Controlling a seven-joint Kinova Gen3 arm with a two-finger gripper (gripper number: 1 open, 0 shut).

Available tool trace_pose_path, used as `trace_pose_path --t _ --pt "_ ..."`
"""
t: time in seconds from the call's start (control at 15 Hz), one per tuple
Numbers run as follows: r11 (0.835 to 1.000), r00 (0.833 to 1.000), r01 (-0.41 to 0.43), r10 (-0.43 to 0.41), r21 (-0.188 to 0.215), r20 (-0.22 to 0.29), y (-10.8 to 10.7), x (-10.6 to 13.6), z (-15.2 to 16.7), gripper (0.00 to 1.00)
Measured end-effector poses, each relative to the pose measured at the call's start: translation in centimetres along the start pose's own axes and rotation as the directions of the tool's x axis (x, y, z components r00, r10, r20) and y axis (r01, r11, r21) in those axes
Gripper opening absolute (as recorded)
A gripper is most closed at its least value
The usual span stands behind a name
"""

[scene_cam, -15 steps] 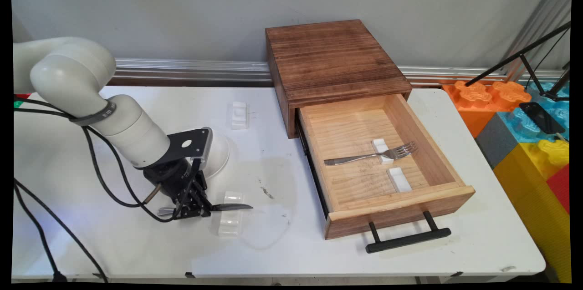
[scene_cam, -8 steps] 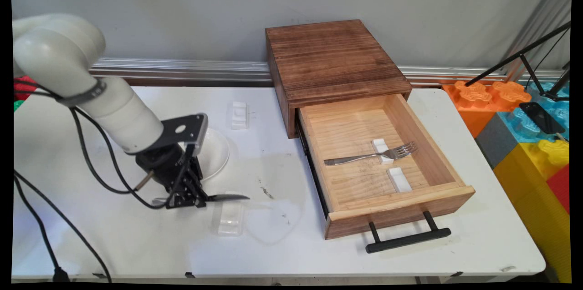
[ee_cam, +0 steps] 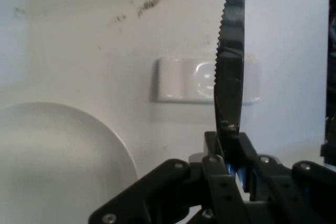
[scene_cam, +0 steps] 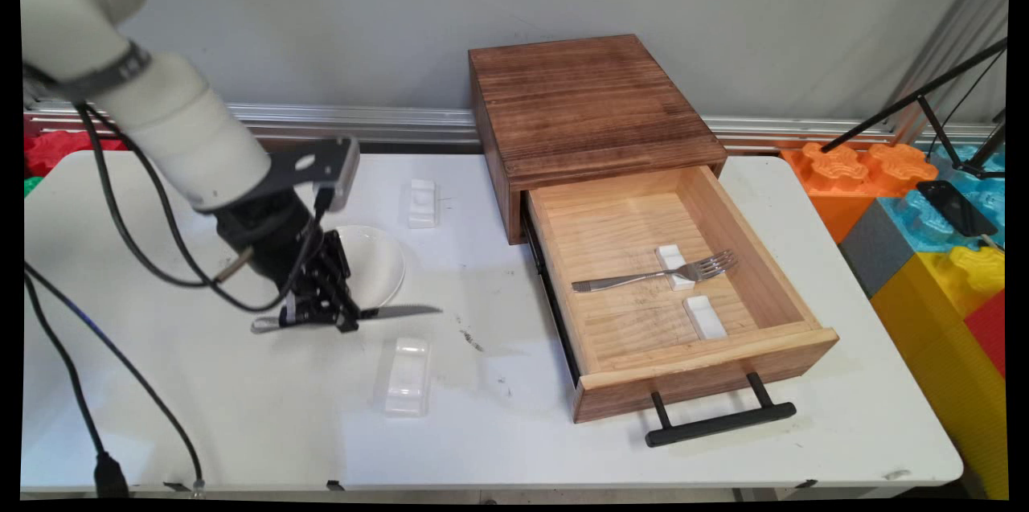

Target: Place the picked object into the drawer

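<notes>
Raised since the earlier frames: the knife [scene_cam: 354, 314], formerly lying low across the near white cutlery rest [scene_cam: 407, 374], is now being carried clear above the table, level, blade pointing toward the drawer side. The rest is now sitting bare beneath and just to the right of it.

Item, gripper [scene_cam: 321, 317]: black, two-fingered, clamping narrowly on the knife near where handle meets blade; the hand view is showing the serrated blade [ee_cam: 231, 72] rising straight out from between the jaws.

Item, white plate [scene_cam: 374, 267]: lying just behind the gripper, near but apart from the knife.

Item, second white rest [scene_cam: 422, 202]: sitting farther back on the table, unoccupied.

Item, wooden drawer box [scene_cam: 591, 106]: dark-stained, with its pale drawer [scene_cam: 683, 367] standing pulled fully open, black bar handle [scene_cam: 719, 422] facing the near edge. Inside, a fork [scene_cam: 655, 276] is resting across one small white rest [scene_cam: 674, 266]; a second one [scene_cam: 705, 317] beside it is holding nothing.

Surface: white table [scene_cam: 241, 432], showing some dark scuffs near its middle. Surroundings: grey wall behind, an aluminium rail along its foot, coloured foam blocks [scene_cam: 932, 255] and a black tripod at the right.
</notes>
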Motion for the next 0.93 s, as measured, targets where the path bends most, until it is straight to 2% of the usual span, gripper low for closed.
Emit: trace_pose_path --t 0.47,0.93 --pt "1.0 0.999 0.005 -0.006 -0.011 -0.054 0.2 5.8 -5.3 0.0" --pt "1.0 0.993 0.031 -0.031 0.003 -0.113 0.1 13.1 -6.9 0.0"
